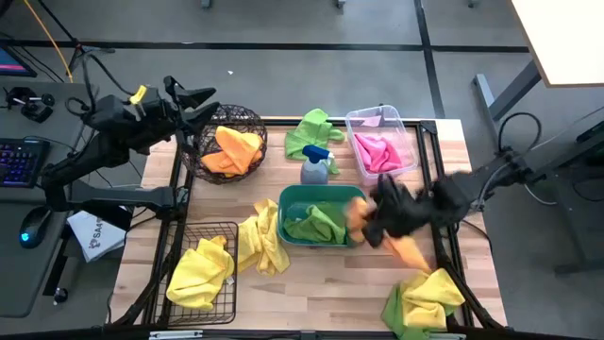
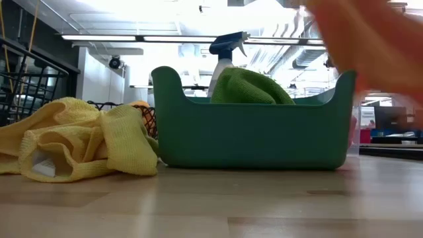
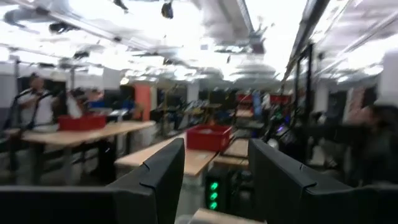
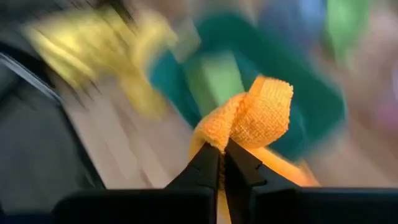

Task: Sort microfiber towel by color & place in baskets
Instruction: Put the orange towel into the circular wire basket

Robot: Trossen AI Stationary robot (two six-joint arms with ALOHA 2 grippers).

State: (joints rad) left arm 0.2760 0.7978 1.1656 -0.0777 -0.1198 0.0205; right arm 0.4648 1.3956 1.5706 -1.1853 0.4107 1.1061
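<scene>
Sorting by colour: a teal-green plastic tub (image 1: 293,200) holding lime cloths; a round dark wire basket (image 1: 209,142) reserved for orange; an orange microfiber towel (image 4: 264,112) clenched aloft by the right gripper (image 4: 222,151) beside the tub; left gripper (image 3: 214,171) moving slowly, released.

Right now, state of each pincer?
Left pincer: open, empty, raised near the round wire basket.
Right pincer: shut on an orange towel, beside the green tub.

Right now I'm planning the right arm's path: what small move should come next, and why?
Probably carry the orange towel leftward toward the round wire basket, since the right gripper is shut on it over the teal tub's edge, and orange towels already lie there.
</scene>
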